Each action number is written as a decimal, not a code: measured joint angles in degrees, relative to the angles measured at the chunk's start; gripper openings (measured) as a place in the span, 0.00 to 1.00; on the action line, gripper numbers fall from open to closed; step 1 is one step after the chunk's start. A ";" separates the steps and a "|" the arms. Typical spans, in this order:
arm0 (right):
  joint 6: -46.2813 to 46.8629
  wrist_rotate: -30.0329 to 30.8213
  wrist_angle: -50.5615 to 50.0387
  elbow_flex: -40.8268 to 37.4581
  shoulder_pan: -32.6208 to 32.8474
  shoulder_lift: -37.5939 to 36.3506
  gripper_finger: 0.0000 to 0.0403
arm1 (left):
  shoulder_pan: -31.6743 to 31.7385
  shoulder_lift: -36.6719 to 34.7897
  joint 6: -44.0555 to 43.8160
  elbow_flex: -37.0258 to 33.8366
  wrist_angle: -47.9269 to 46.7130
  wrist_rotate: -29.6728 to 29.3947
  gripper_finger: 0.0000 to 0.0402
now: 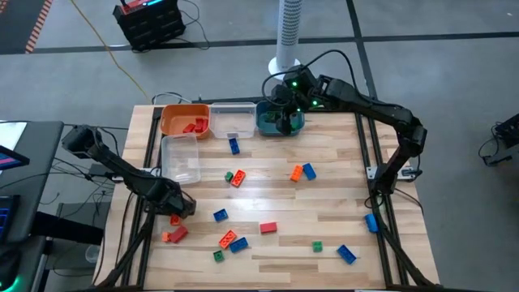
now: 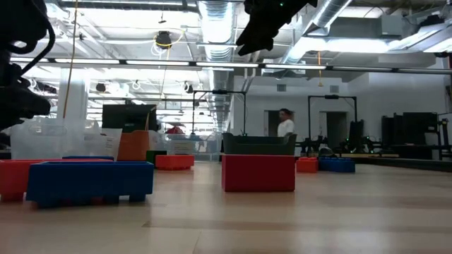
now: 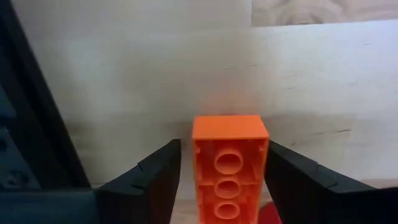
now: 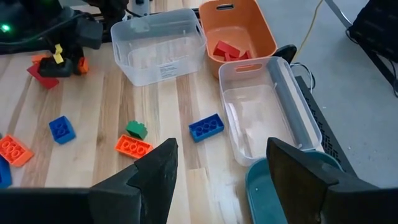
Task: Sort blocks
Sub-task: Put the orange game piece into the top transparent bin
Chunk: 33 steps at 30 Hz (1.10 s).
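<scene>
Orange block (image 3: 229,168) between closing fingers of left hand (image 3: 222,180) | right hand (image 4: 221,177) spread over teal bin (image 4: 273,193)

Orange brick (image 3: 229,165), hollow underside showing, between dark fingers (image 3: 146,183). Counter (image 1: 324,203) pale wood, striped grain. Orange bin (image 4: 239,28) holds red bricks (image 4: 230,50). Teal bin (image 4: 273,193). Clear bins (image 4: 158,43). Blue brick (image 4: 206,127).

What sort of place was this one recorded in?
Probably a robotics lab or workshop in a large industrial hall: exposed ceiling ducts and strip lighting, a concrete floor around the wooden table, and workstations with monitors behind it.
</scene>
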 joint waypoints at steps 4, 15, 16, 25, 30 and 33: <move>0.00 0.00 0.40 0.00 0.00 0.00 0.63 | -0.02 -0.03 2.19 -0.58 0.38 0.02 0.36; 0.01 0.02 0.48 0.00 0.00 0.00 0.63 | 0.40 -3.73 2.14 5.85 -2.76 -11.28 0.32; 0.00 0.02 0.65 0.00 0.00 0.00 0.63 | 0.81 -4.77 2.45 6.82 -3.37 -13.73 0.32; 0.00 0.02 3.49 0.00 0.43 0.00 0.63 | 11.18 -13.20 10.16 14.52 -20.86 -27.67 0.32; 0.00 0.02 2.51 0.00 1.94 0.00 0.63 | 21.75 -17.38 20.08 15.28 -23.30 -29.51 0.32; 0.00 0.01 2.89 0.00 3.23 0.17 0.63 | 29.32 -18.87 28.63 15.29 -19.30 -29.53 0.32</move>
